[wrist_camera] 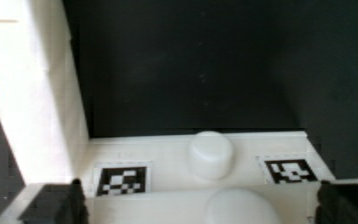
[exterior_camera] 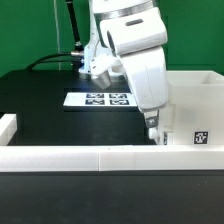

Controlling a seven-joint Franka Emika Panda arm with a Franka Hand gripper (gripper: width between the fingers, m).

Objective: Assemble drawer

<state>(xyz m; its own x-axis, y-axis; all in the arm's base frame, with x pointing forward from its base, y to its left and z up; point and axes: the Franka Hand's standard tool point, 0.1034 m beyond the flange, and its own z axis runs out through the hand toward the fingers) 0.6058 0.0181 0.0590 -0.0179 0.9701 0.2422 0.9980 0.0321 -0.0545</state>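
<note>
In the exterior view my gripper (exterior_camera: 155, 130) hangs low beside the left wall of the tall white box shell (exterior_camera: 190, 95), which carries a tag on its front. In the wrist view a white drawer part (wrist_camera: 167, 165) with two square tags and a rounded knob (wrist_camera: 208, 150) lies right under the gripper (wrist_camera: 206, 203). The dark fingers (wrist_camera: 55, 203) stand wide apart at either side of it, open, and grip nothing. A white wall (wrist_camera: 43, 90) runs along one side of a dark space beyond. The arm hides the trays in the exterior view.
The marker board (exterior_camera: 108, 98) lies flat on the black table behind the arm. Low white border blocks run along the front edge (exterior_camera: 100, 158) and stand at the exterior view's left (exterior_camera: 8, 126). Black cables hang at the back left.
</note>
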